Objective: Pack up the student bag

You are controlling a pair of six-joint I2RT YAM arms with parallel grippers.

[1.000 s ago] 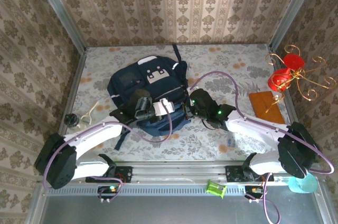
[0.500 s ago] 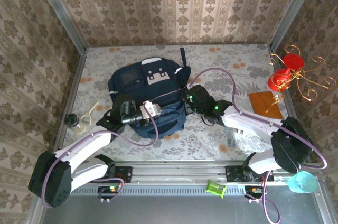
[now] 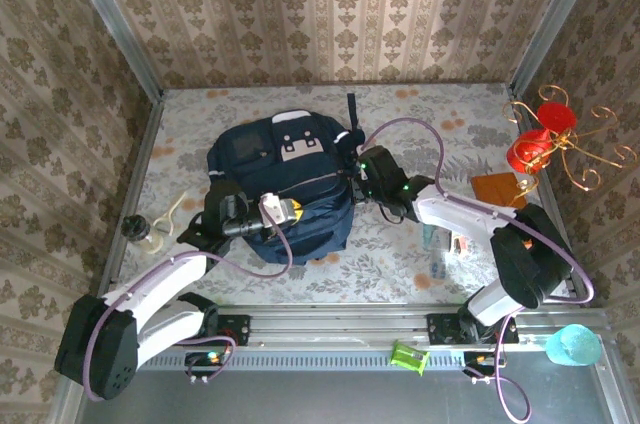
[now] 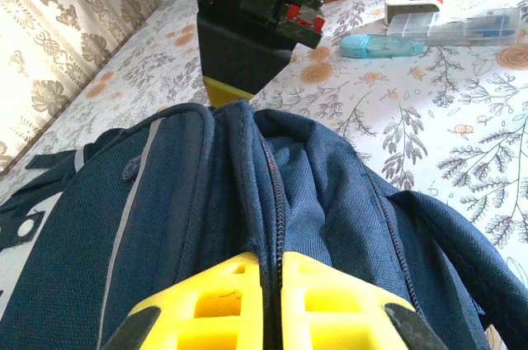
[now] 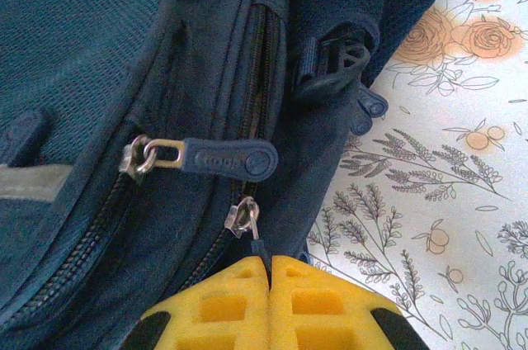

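Moved: both arms have drawn in closer over the last second, and the backpack (image 3: 285,169) keeps about the same length and shape.
Left tool: my left gripper (image 4: 271,284) has its yellow fingers pressed together on the zip seam along the backpack's top ridge.
Right tool: my right gripper (image 5: 270,280) is clamped on the thin zip pull (image 5: 247,219) of the lower slider, at the backpack's right side.
Backpack place: middle of the table (image 3: 400,264), a little left of centre, between the two grippers, white patch toward the far wall.
Left edge: a small dark-lidded jar (image 3: 135,227) sits near the rail, well apart from the backpack.
Right edge: a red-and-gold ornament stand (image 3: 545,139) and a brown board (image 3: 497,189) crowd that side.
Near right: a clear case (image 4: 462,26) and a teal pen (image 4: 384,44) lie beside my right forearm.
Free room: I see bare flowered cloth along the far wall and between the backpack and the near rail.
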